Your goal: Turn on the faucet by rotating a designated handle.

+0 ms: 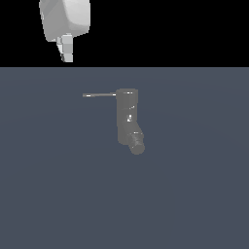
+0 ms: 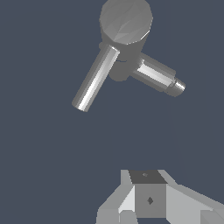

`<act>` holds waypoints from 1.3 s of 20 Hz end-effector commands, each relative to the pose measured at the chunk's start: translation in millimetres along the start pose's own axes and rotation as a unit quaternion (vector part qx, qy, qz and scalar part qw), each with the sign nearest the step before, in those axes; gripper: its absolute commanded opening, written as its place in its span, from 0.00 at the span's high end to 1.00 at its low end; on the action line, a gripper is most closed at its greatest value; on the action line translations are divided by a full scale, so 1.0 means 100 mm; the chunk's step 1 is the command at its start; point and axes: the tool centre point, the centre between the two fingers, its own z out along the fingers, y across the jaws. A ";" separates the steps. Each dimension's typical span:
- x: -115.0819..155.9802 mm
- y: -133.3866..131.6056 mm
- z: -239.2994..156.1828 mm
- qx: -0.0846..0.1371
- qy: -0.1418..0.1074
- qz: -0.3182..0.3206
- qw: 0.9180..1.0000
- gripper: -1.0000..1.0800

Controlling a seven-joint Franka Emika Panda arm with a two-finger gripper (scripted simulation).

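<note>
The faucet (image 1: pixel 127 116) is a dark grey upright cylinder on the floor, with a short angled spout (image 1: pixel 136 144) ending in a rounded nozzle. Its handle (image 1: pixel 99 95), a thin grey rod, sticks out from the cylinder's top toward the exterior view's left. My white gripper (image 1: pixel 66 52) hangs high up and further to that side, well clear of the handle, its fingers together and holding nothing. The wrist view looks down on the faucet's cap (image 2: pixel 126 22), the handle (image 2: pixel 94 81) and the spout (image 2: pixel 158 76), with the gripper (image 2: pixel 148 199) some way from all three.
A flat blue-grey floor (image 1: pixel 194 194) lies all around the faucet. Behind it the background is black.
</note>
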 end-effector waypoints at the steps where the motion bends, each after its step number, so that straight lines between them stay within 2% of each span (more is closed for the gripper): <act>1: 0.05 -0.12 0.10 0.000 0.000 0.023 1.000 1.00; 11: 0.34 -0.54 0.51 -0.003 0.002 0.115 0.993 1.00; 26: 0.84 -0.99 1.02 -0.009 0.006 0.232 0.973 1.00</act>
